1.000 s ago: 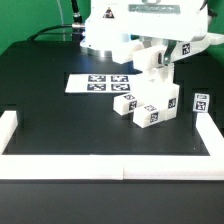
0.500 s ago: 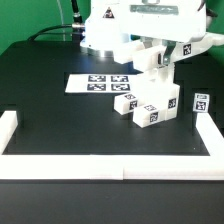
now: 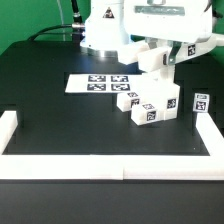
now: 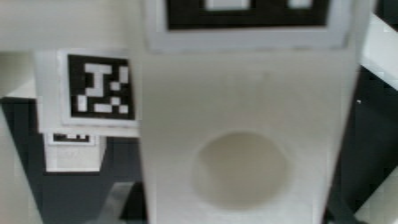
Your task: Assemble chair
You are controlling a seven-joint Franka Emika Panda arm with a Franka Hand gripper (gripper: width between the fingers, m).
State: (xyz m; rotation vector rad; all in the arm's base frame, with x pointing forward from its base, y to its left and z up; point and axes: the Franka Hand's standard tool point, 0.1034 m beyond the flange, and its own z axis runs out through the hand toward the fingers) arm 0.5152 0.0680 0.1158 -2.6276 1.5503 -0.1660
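Note:
Several white chair pieces (image 3: 150, 106) with black-and-white tags lie clustered on the black table, right of centre in the exterior view. My gripper (image 3: 163, 72) hangs directly over the cluster. In the wrist view my gripper (image 4: 249, 215) is closed on a broad white chair piece (image 4: 240, 110); this piece has a tag on one end and a round hollow, and it fills the space between the jaws. Another tagged white piece (image 4: 98, 90) lies beside it. Whether the gripped piece is off the table is hidden by the hand.
The marker board (image 3: 92, 82) lies flat on the table, on the exterior view's left of the cluster. A small tagged white block (image 3: 201, 102) stands at the right rail (image 3: 210, 135). Low white rails (image 3: 100, 166) run along the front and left edges.
My gripper has shifted slightly to the exterior view's right over the cluster. The pieces on the table look nearly unmoved.

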